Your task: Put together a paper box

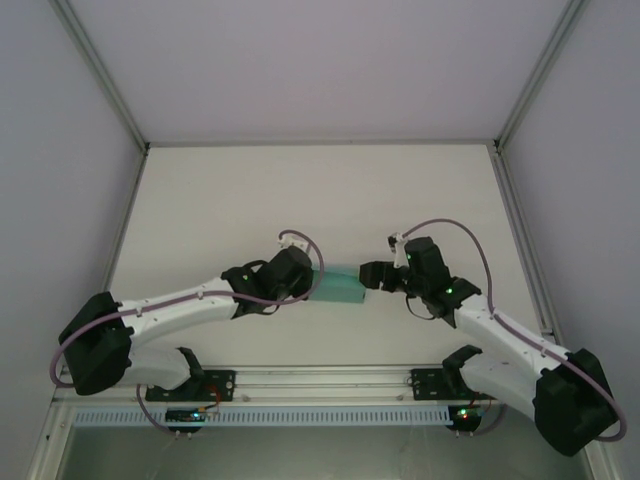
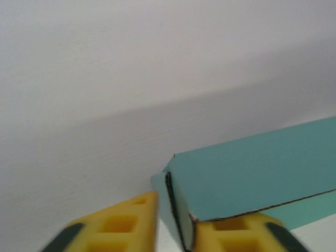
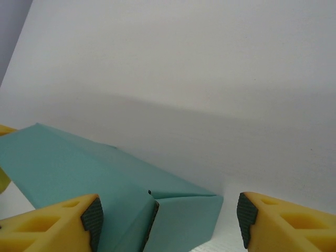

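The yellow fingers [image 2: 121, 228] are cut off by each wrist view's lower edge. The left claw [image 2: 176, 223] is narrow, pinching one end of the teal paper box [image 2: 252, 168]. The right claw [image 3: 168, 215] gapes wide around the other end, one pad [image 3: 93, 218] touching card. From above, the box lies between both claws mid-desk [image 1: 300, 190], its left end hidden

Teal paper box [image 1: 340, 285], folded into a long rectangular form, lying horizontal, ends folded
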